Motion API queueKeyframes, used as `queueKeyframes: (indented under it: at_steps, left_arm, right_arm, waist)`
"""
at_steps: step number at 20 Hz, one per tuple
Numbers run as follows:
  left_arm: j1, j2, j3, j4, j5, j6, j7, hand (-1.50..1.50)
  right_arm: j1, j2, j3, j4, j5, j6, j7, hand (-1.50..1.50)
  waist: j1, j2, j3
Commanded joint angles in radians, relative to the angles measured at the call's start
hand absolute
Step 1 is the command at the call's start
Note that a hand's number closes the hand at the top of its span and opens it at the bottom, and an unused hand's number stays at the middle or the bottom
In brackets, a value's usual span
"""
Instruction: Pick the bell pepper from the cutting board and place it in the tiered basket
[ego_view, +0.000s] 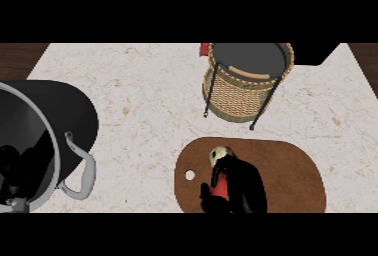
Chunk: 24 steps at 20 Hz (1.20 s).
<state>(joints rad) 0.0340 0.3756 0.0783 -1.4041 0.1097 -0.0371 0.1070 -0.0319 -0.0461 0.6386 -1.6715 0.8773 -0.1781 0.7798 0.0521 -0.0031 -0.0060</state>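
Here, the right hand (244, 187) curls round the red bell pepper (220, 189) on the cutting board (295, 170), the tiered basket (247, 85) standing apart beyond. Light, hollow and smooth-skinned, the pepper probably takes a hold across its broad middle best. Of the left hand (16, 167), at the left edge, nothing can be told.

the counter (133, 100) is a pale stone top with faint tan veins, and dark wood shows past its far corners. a big black pot (74, 110) sits at the left edge, partly cut off, its grey handle (85, 172) curving out over the stone. the wicker basket (236, 95) stands on thin black legs toward the far side, right of centre. nearer, just in front of it, lies the brown oval board (295, 170), with a small hole near its left end.
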Motion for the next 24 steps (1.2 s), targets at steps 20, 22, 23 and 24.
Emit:
queueKeyframes:
  at_steps: [20,22,23,24]
  left_arm:
    - [-0.064,-0.007,-0.039,0.044,-0.007,-0.007,0.055,0.00]
    - [-0.058,-0.013,-0.048,0.055,-0.011,-0.009,0.043,0.00]
    - [-0.075,-0.011,-0.045,0.069,-0.012,-0.006,0.054,0.00]
    - [-0.054,-0.022,-0.059,0.047,-0.016,-0.003,0.053,0.00]
  right_arm:
    - [-0.812,0.045,0.039,0.177,0.376,0.052,0.676,1.50]
    - [-0.877,0.045,-0.010,0.222,0.359,0.046,0.682,1.50]
    - [-0.901,0.045,0.005,0.217,0.357,0.037,0.706,1.50]
    - [-0.936,0.045,-0.037,0.261,0.363,0.025,0.694,1.50]
  waist:
    - [0.057,0.002,0.000]
    - [0.059,0.009,0.000]
    - [0.047,0.007,0.001]
    - [0.056,0.008,0.002]
